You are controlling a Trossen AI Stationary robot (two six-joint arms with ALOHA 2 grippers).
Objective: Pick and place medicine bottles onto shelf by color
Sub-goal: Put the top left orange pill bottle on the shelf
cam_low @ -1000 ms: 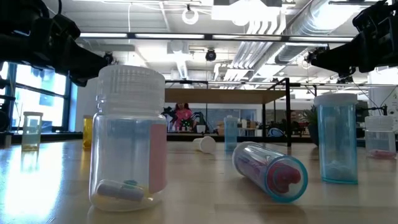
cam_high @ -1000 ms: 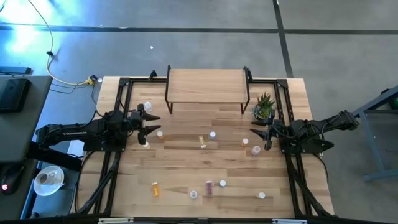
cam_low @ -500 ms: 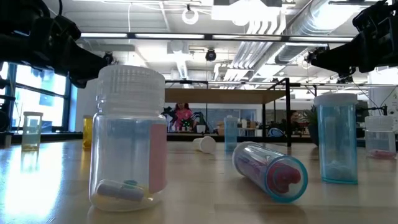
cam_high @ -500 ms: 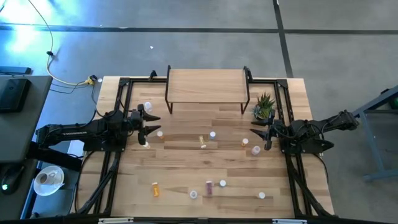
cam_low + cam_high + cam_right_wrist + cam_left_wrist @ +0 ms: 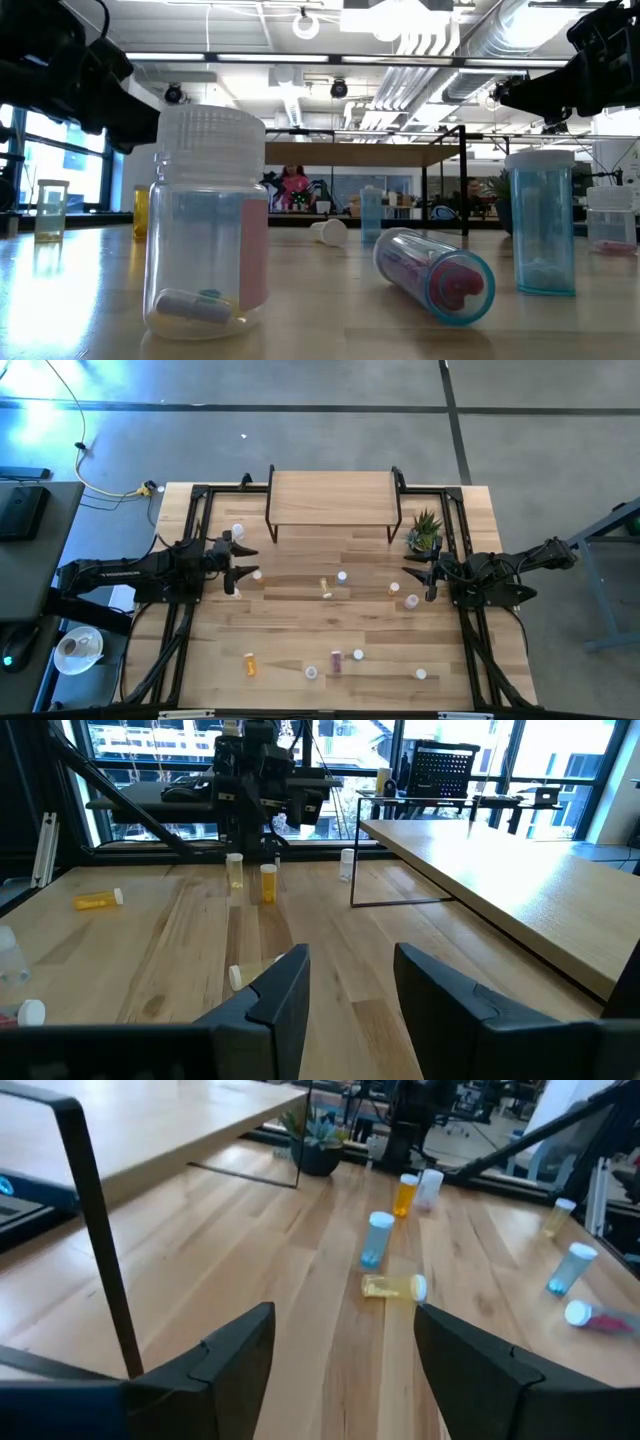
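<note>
Across the wooden plank table (image 5: 330, 630) we see the shelf (image 5: 331, 497), a small riser with a light wooden top and thin black legs, standing at the far middle edge with nothing on its top. Next in size are the two dark arms, which lie low over the table at its two sides. On the left side, the left gripper (image 5: 247, 560) has its fingers spread wide and empty; in the left wrist view we see bare planks between them, and a yellow bottle (image 5: 394, 1287) lying on its side farther ahead, with a blue bottle (image 5: 376, 1239) upright just behind it. On the right side, the right gripper (image 5: 412, 578) waits near the small green potted plant (image 5: 424, 532), its fingers parted and holding nothing. The medicine bottles are all on the table, none on the shelf: a few stand in a loose row between the two grippers, in front of the shelf, among them an orange bottle (image 5: 394, 590) just beside the right gripper, and some more are scattered along the near edge, such as another orange one (image 5: 250, 663) lying down. From the low view, a clear bottle with a ribbed cap (image 5: 207, 222) stands upright very close, and a bluish bottle (image 5: 435, 273) lies on its side next to it.
</note>
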